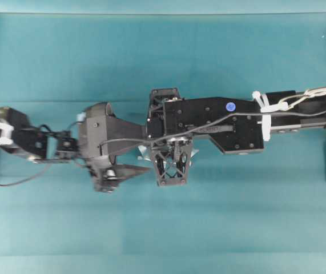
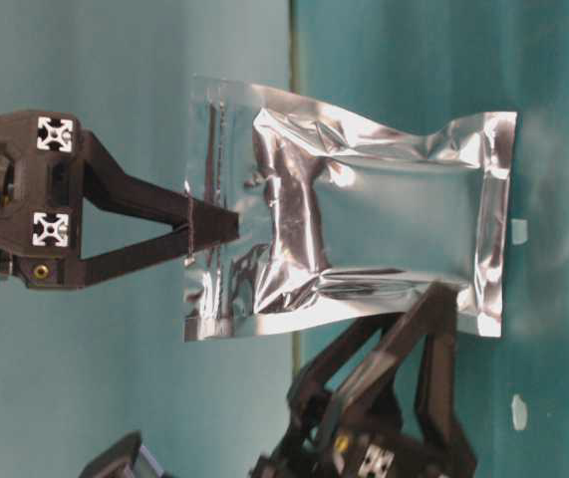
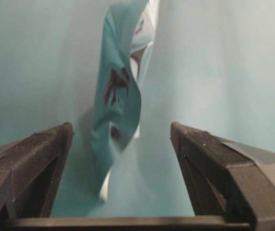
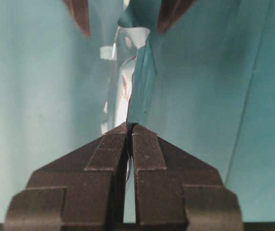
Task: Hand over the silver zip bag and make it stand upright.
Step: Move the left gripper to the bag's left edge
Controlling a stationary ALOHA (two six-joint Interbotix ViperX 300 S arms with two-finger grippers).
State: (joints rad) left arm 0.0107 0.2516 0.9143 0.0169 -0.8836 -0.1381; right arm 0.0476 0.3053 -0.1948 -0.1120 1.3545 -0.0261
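We find the right gripper (image 4: 130, 132) clamped shut on the zip-strip end of the shiny, crinkled, rectangular silver foil zip bag (image 2: 364, 229); in the right wrist view its two black pads meet on the foil edge with no gap. In the table-level view, which appears turned on its side, the same gripper (image 2: 219, 227) pinches the clear strip end while the rest of the pouch hangs free of it, the darker centre panel facing the camera.

The left gripper (image 3: 122, 144) stands at its widest. Its two black fingers (image 3: 41, 159) flank the opposite end of the bag without touching it, the foil (image 3: 120, 91) lying in the gap between them. From overhead the pouch is almost wholly hidden beneath the two black arms at mid-scene; only slivers of foil (image 1: 141, 152) show beside the right gripper (image 1: 176, 162), with the left gripper (image 1: 129, 169) just to its left.

The teal cloth worktop (image 1: 163, 228) carries two tiny white scraps (image 2: 519, 231) close to the bag's far end.

Our judgement: the hand-over step is in hand, the bag held by the right side alone and not yet taken. The next move calls for the left gripper to close on the free end, squarely and without crushing the foil, before the right lets go. Standing the bag upright remains undone.
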